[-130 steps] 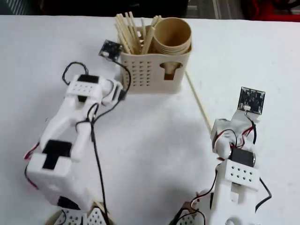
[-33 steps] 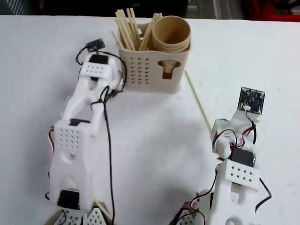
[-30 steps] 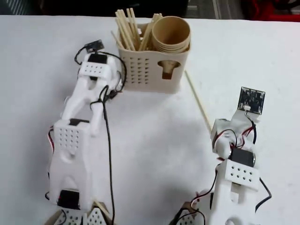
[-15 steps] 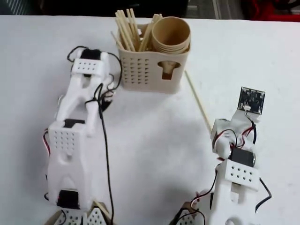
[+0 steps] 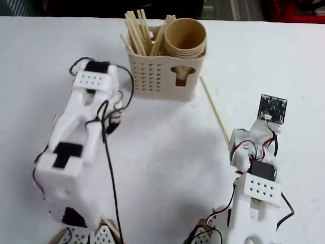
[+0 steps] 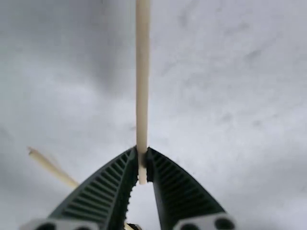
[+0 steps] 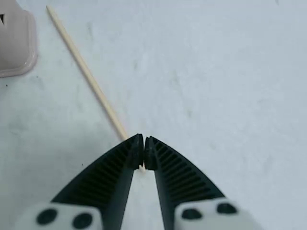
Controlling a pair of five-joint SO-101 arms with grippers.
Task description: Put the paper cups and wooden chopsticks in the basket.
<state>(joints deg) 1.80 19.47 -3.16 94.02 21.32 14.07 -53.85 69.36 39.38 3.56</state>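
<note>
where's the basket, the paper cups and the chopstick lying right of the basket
basket (image 5: 152,81), high view, on its perforated front wall
paper cups (image 5: 186,31), high view, inside the top cup of the stack
loose chopstick (image 7: 86,72), right wrist view, middle of its shaft

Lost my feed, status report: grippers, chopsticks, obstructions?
Left gripper shut on one chopstick. Right gripper shut empty above tip of second chopstick, flat beside basket. Cups in basket. No obstruction seen.

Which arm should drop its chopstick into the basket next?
Left. The left hand grips a chopstick near the basket; the right hand is shut empty above the tip of a second chopstick lying on the table, farther off.
</note>
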